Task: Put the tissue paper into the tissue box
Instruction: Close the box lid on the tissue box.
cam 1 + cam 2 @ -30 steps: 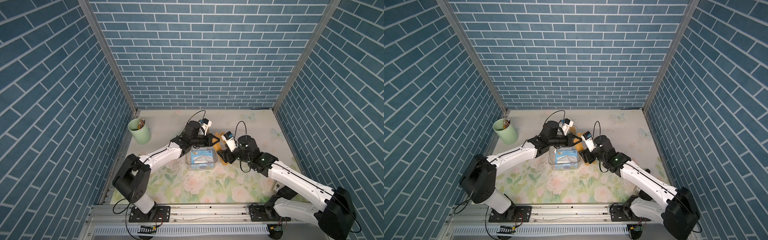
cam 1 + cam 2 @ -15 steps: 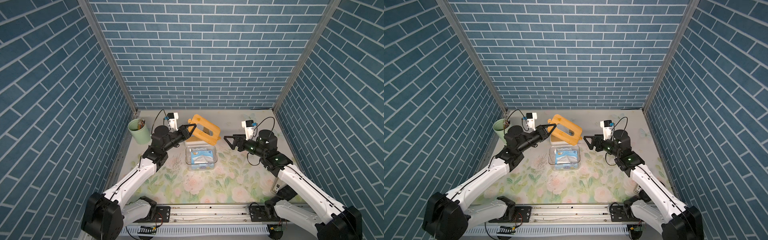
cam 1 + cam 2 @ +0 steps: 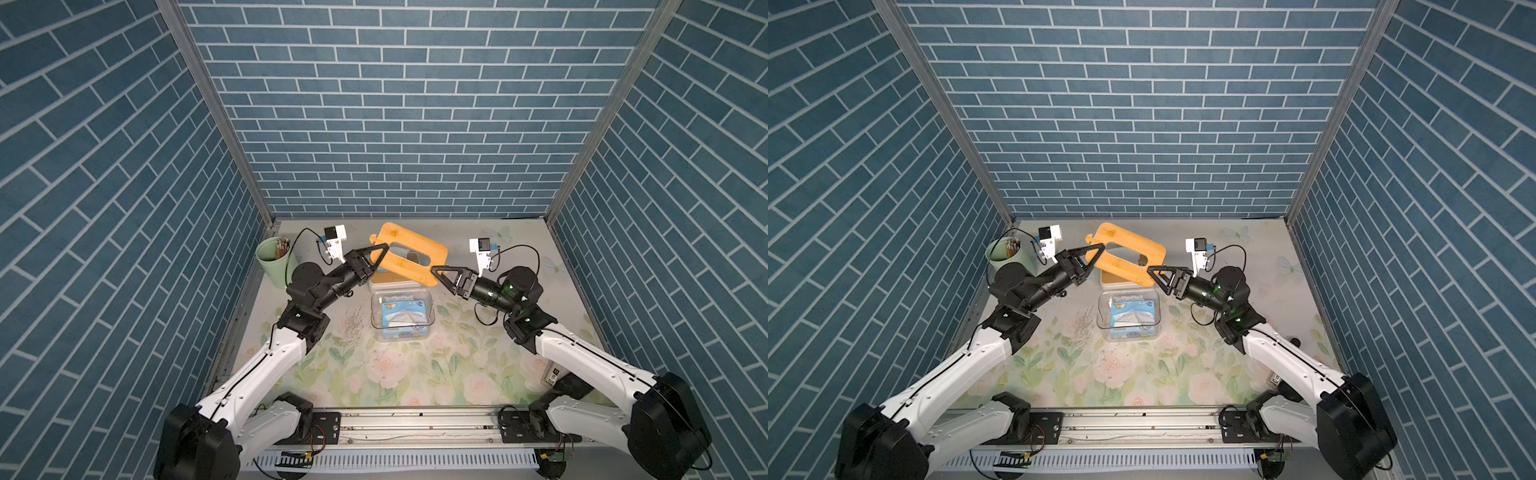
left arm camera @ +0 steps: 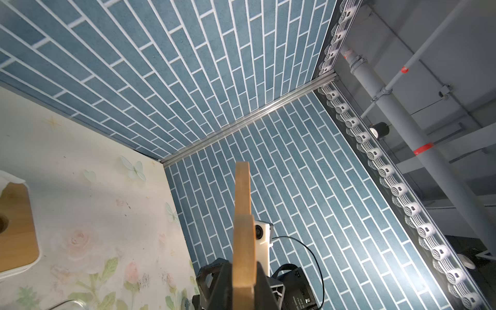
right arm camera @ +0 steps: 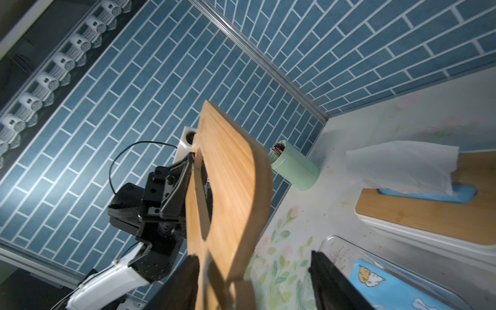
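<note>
Two grippers working one lid (image 3: 405, 272) | left gripper (image 3: 384, 248) is clenching its edge, holding it tilted above box (image 3: 431, 316), which I'm leaving uncovered | right gripper (image 3: 435, 271) jaws are gaping round its other end, not gripping, probably readying to steady it | pack (image 3: 401, 318) is lying inside box.

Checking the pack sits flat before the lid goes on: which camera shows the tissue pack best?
The top camera: in both top views the tissue pack lies fully visible inside the clear box. The right wrist catches only its blue corner at the frame edge; the left wrist misses it.
</note>
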Robot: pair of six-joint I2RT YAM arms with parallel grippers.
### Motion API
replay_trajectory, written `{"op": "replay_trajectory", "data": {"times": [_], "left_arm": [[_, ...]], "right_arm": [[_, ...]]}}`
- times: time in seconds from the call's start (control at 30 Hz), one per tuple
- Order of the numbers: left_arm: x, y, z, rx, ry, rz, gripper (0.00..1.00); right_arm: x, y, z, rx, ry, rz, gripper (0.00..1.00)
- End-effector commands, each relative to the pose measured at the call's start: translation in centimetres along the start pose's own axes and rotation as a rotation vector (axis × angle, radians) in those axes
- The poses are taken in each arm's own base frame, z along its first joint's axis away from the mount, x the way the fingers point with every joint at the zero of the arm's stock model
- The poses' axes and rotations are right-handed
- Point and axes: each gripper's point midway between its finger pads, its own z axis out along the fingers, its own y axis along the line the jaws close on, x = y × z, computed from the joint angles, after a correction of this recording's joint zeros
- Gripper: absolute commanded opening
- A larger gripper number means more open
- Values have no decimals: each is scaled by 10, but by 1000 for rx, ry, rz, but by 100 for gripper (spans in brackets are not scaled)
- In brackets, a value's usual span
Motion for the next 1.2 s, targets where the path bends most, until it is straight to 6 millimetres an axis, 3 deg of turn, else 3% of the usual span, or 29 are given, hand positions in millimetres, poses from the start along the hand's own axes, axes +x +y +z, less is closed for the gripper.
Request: {"op": "replay_trajectory", "data": {"times": [0.0,0.13,0.27,0.3,0.4,0.57,0.67,0.9,1.17], "left_arm": [[0,-18,-5,90,-9,2,0],[3,-11,-8,107,-18,-18,0],[6,-1,-8,98,-17,-21,0],[7,2,-8,92,-18,-20,0],[10,21,-6,39,-9,-6,7],[18,76,-10,-166,44,80,60],[16,111,-25,-323,61,145,72],[7,155,-62,-558,95,270,82],[-7,171,-87,-711,115,376,84]], "right_arm": [[-12,24,-2,-126,-74,30,53],[-15,22,-2,-152,-114,79,33],[-17,19,1,-161,-127,112,2],[-18,17,0,-153,-131,115,0],[-20,10,-2,-126,-122,124,0],[-19,-15,-13,-28,-38,120,0],[-14,-33,-23,49,48,117,0],[10,-49,-31,76,223,152,0],[39,-56,-24,64,340,214,0]]}}
